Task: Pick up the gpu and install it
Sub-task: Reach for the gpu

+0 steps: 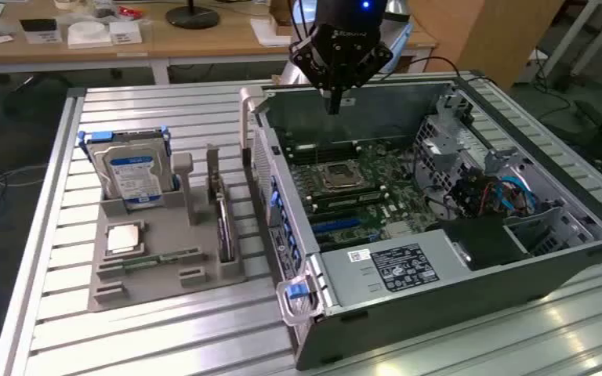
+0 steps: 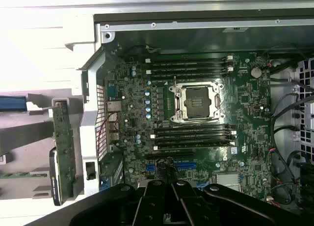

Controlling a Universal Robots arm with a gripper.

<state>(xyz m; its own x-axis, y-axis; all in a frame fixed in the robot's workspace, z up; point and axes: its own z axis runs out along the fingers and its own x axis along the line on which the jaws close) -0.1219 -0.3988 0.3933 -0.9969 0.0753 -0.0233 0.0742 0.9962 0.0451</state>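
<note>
Green gpu point(image 1: 223, 227) stands well apart from the closed gripper point(image 1: 334, 102).

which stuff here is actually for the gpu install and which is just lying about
For the job:
- gpu, standing in the grey holder
- open computer case and its board
- gripper, shut and empty, above the case

Lying about, all in the holder:
- hard drive
- memory stick
- processor chip
</note>
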